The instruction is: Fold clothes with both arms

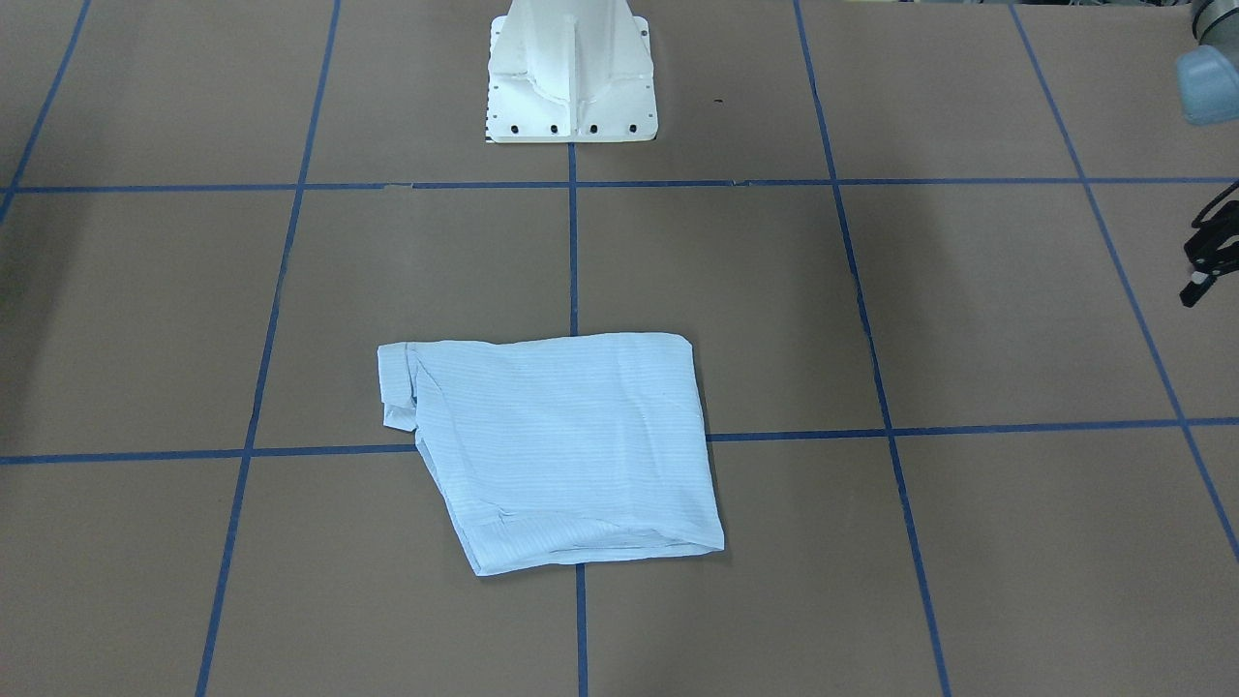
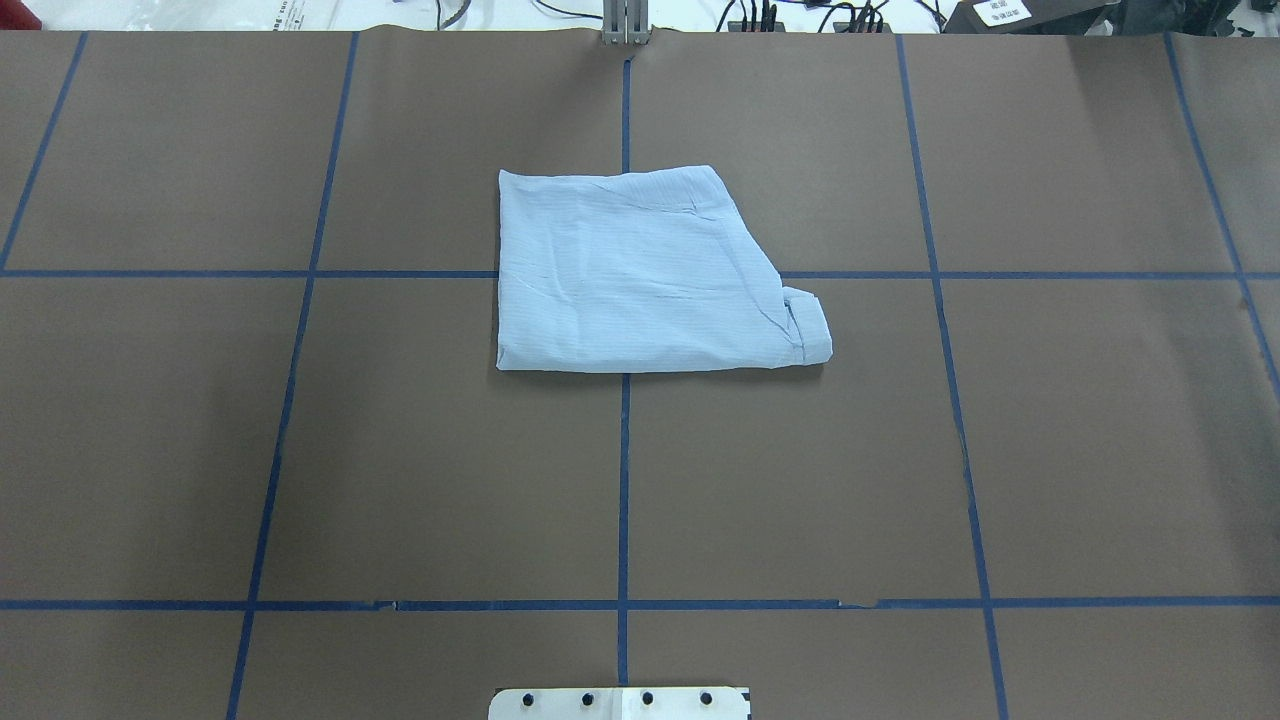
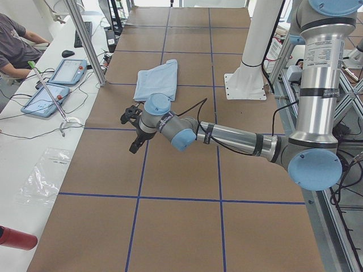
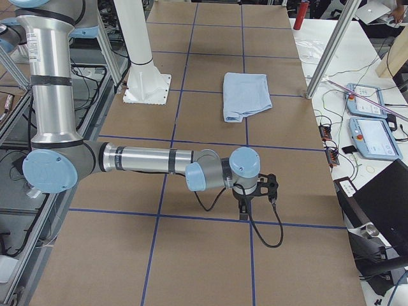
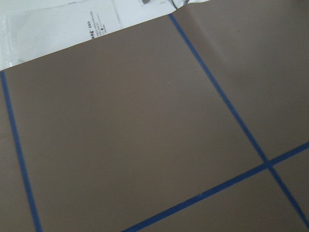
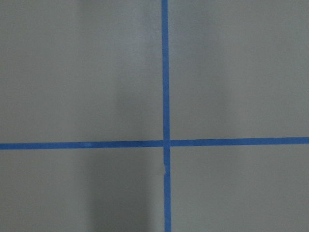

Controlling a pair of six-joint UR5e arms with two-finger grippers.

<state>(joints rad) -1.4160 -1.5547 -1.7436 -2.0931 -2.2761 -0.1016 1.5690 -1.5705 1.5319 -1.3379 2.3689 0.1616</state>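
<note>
No legible writing
Dark print on the crinkled white plastic sheet [image 5: 58, 29] and on the white paper label [image 2: 1007, 11] atop a black box [image 2: 1070, 15] is too blurred to read.

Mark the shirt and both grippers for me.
shirt [image 2: 640, 275]: overhead exterior view, middle of the folded cloth.
left gripper [image 3: 130, 135]: exterior left view, between its fingertips.
right gripper [image 4: 258, 201]: exterior right view, between its fingertips.

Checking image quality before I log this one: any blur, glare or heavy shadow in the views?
Overhead exterior: sharp, shirt evenly lit. Right wrist-mounted: soft and washed out, a dark shadow band across the table. Left wrist-mounted: plastic bag glares white.
</note>
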